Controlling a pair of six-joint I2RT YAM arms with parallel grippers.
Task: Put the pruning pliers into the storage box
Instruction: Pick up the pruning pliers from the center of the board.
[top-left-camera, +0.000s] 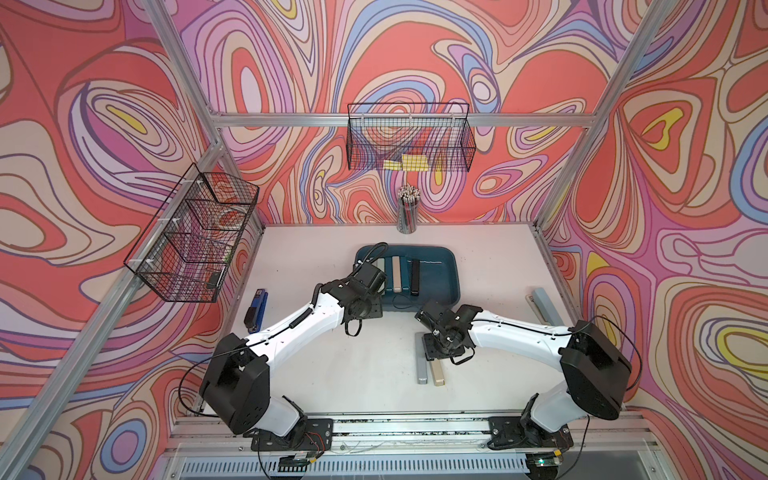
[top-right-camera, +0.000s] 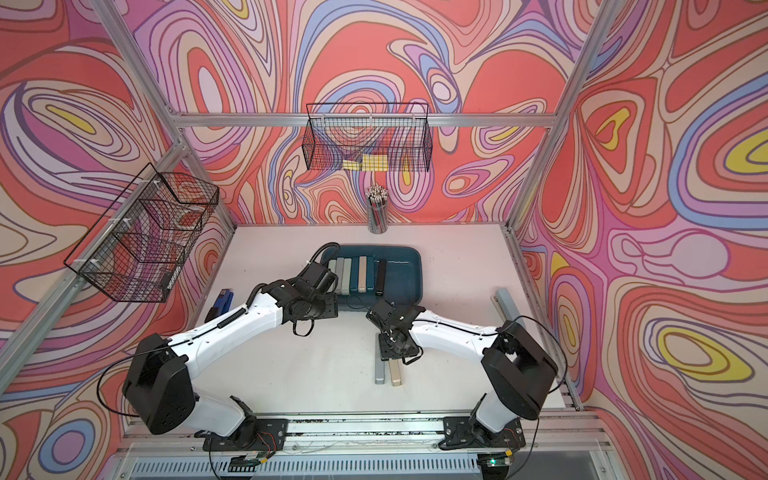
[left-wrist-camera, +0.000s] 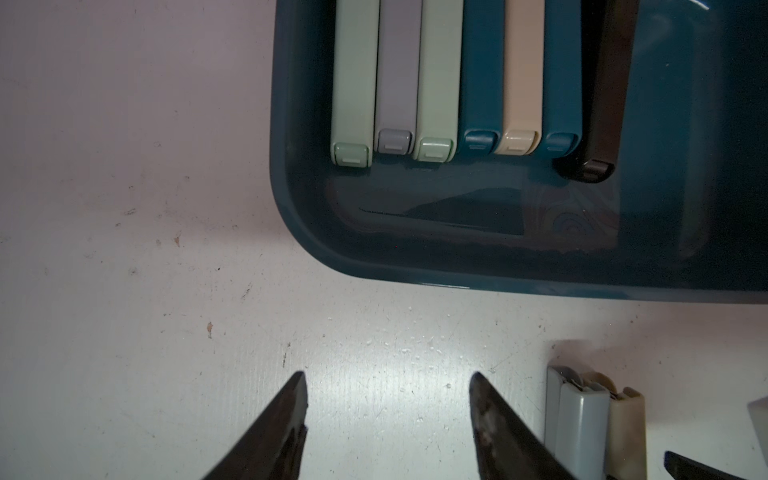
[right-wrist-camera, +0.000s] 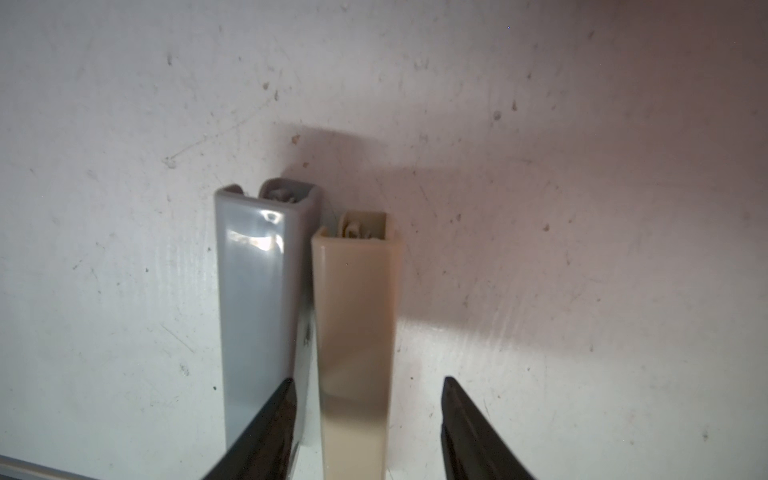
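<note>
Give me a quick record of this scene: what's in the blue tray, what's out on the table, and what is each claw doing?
In the storage box: seven pruning pliers in a row
On the table: grey case and beige case, side by side
Right gripper: open, straddling the beige case, not gripping
Left gripper: open, empty, above bare table near the box
Elsewhere: stapler, pencil cup

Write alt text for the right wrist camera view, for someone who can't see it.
The right gripper, open, hangs over a beige case, one finger on each side. A grey case lies alongside it on the scuffed white table.
</note>
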